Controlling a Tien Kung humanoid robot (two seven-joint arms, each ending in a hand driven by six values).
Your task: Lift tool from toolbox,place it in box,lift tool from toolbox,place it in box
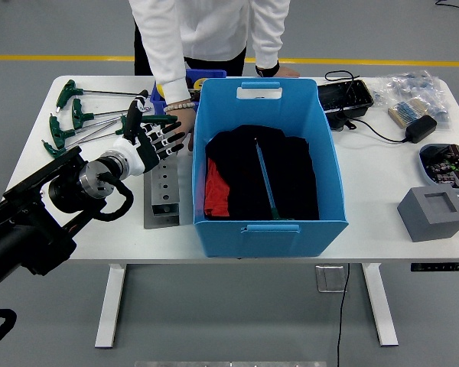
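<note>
1. grey floor with a yellow line (61, 58) across the top, behind a white table (367, 183) on white legs.
2. large blue box (266, 164) at table centre, open-topped, with black cloth (287, 176), a patch of red cloth (216, 191) at its left side and a thin blue tool (265, 180) lying lengthwise on the black.
3. left of the box, a grey metal tool holder (161, 195) with a row of holes, flat on the table and close beside the box's left wall.
4. at the table's far left, green t-handle hex keys (70, 115) spread in a fan, shafts pointing right.
5. left hand (147, 141) reaching in from the lower left on a black arm, above the far end of the tool holder, fingers (168, 141) spread apart and pointing toward the box, whether clamped on anything can't be made out; one green handle (160, 119) at the fingers, contact unclear.
6. small dark blue bin (191, 79) behind the hand, by the box's far left corner.
7. person in a white top (206, 30) at the far side; one hand (183, 126) down on the table beside the box's left wall, just past the robot's fingers, the other hand (279, 72) resting behind the box.
8. right of the box: black tray (344, 97), black power adapter (418, 128) with cable, clear bags of parts (413, 95), grey foam block (434, 212) with a square recess, round dish of small components (447, 164) at the right edge.
</note>
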